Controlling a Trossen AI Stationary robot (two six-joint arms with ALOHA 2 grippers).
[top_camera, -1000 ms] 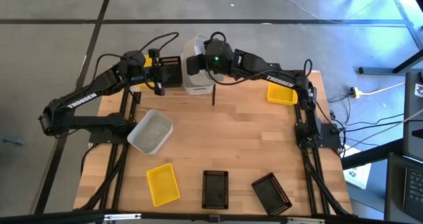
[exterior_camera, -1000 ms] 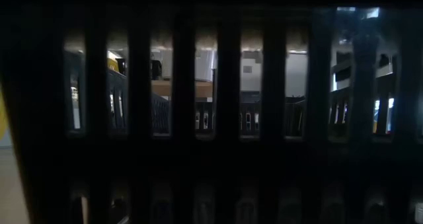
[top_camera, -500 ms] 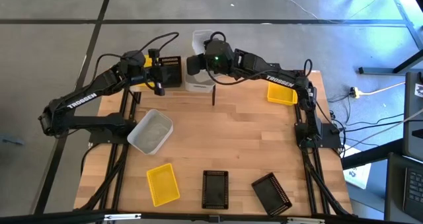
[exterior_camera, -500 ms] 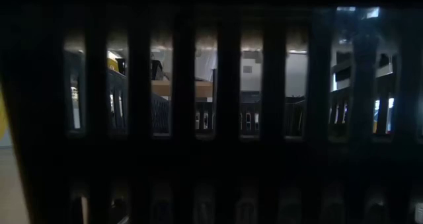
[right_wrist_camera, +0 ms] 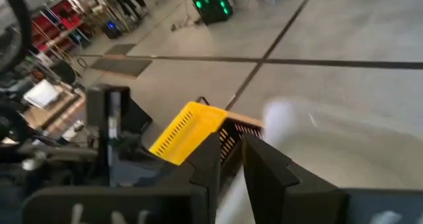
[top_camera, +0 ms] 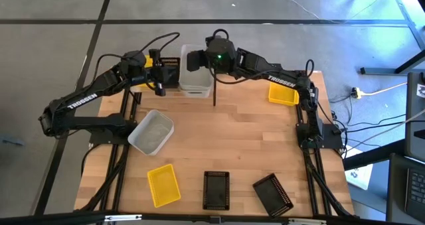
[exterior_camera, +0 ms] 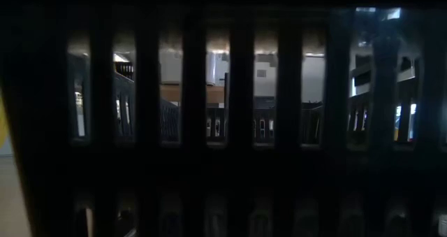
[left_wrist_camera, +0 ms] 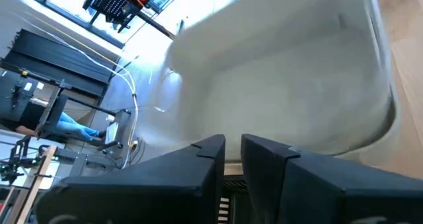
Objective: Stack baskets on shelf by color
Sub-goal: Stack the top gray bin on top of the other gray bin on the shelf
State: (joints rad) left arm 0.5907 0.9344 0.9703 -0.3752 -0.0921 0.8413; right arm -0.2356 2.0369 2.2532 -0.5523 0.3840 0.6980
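Note:
At the table's far edge a translucent white basket (top_camera: 195, 72) lies open side up beside the shelf's black upright divider (top_camera: 214, 97). My right gripper (top_camera: 199, 58) (right_wrist_camera: 231, 154) hovers over its far rim, open by a narrow gap with nothing between the fingertips. Just left of it my left gripper (top_camera: 161, 75) (left_wrist_camera: 232, 151) is nearly shut on nothing, in front of a black basket (top_camera: 172, 69). A yellow basket (top_camera: 147, 61) (right_wrist_camera: 187, 133) sits tilted next to that one. The white basket (left_wrist_camera: 284, 78) fills the left wrist view. My left gripper holds nothing between its two fingers, coming from the table's left at a shallow downward slant. The fingers hide most of the black basket, so how it sits cannot be told.
On the tabletop lie another white basket (top_camera: 151, 132), a yellow one (top_camera: 163, 184), two black ones (top_camera: 216, 188) (top_camera: 272, 193) near the front edge, and a yellow one (top_camera: 283, 93) at the far right. A black slotted wall (exterior_camera: 230, 125) blocks the low view.
The white basket has tipped from standing steeply on edge to lying with its open side up, and has shifted toward the table's left, against the black basket. My right gripper has stayed in place above it, tipping slightly.

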